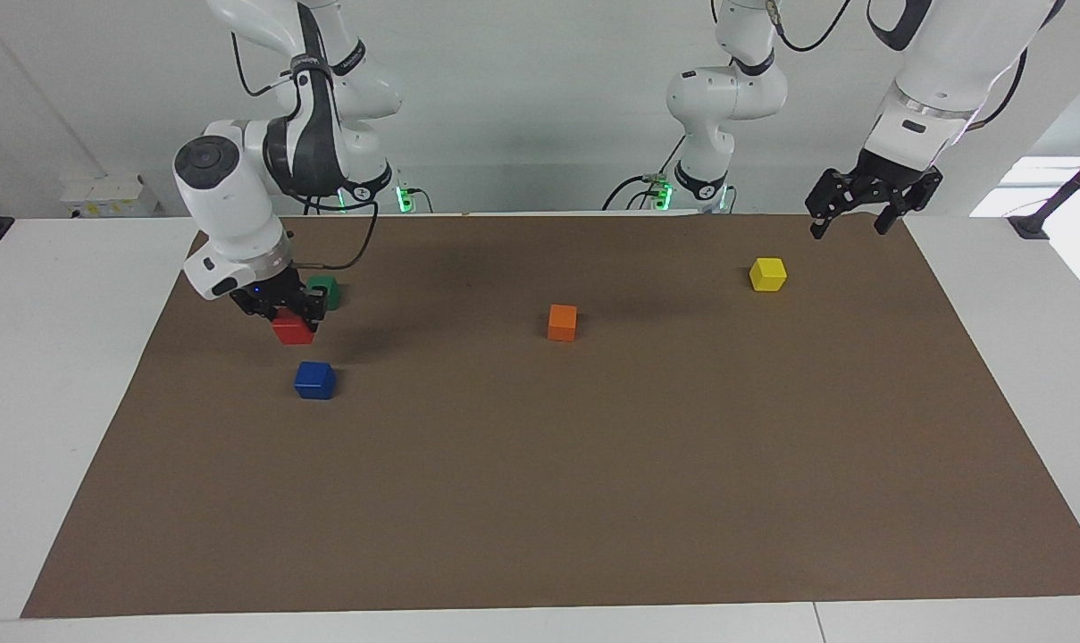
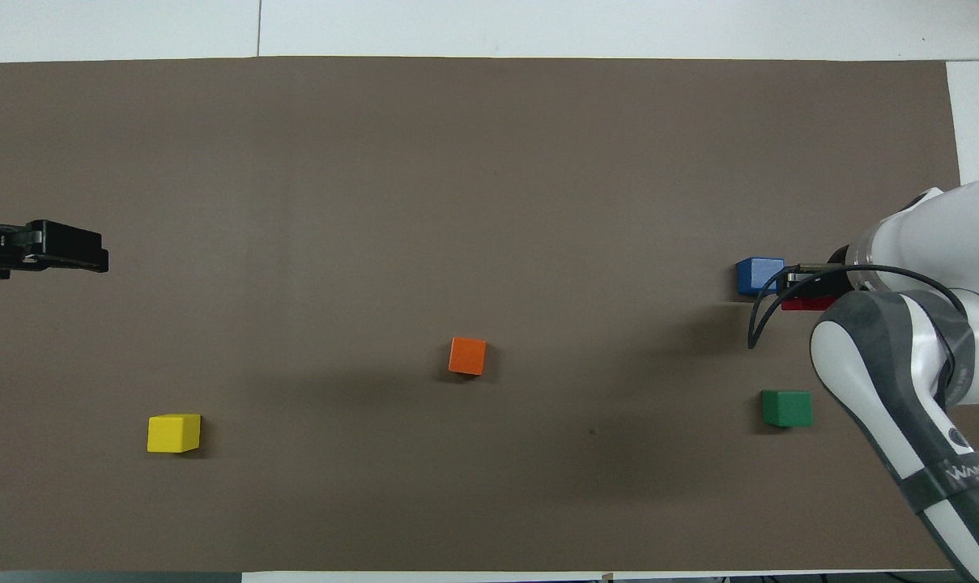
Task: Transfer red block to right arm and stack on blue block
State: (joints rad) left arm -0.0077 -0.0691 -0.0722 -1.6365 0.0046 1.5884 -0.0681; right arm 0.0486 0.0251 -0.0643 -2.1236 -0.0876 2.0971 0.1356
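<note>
My right gripper (image 1: pixel 291 320) points down and is shut on the red block (image 1: pixel 292 336). It holds the block a little above the brown mat, over the blue block (image 1: pixel 314 379). In the overhead view only a sliver of the red block (image 2: pixel 809 304) shows under the right arm, close beside the blue block (image 2: pixel 759 275). My left gripper (image 1: pixel 850 219) waits open and empty in the air over the mat's edge at the left arm's end; it also shows in the overhead view (image 2: pixel 92 261).
A green block (image 1: pixel 325 288) sits on the mat (image 1: pixel 593 491) nearer to the robots than the blue one, partly covered by the right gripper. An orange block (image 1: pixel 562 321) sits mid-table. A yellow block (image 1: pixel 767 273) lies toward the left arm's end.
</note>
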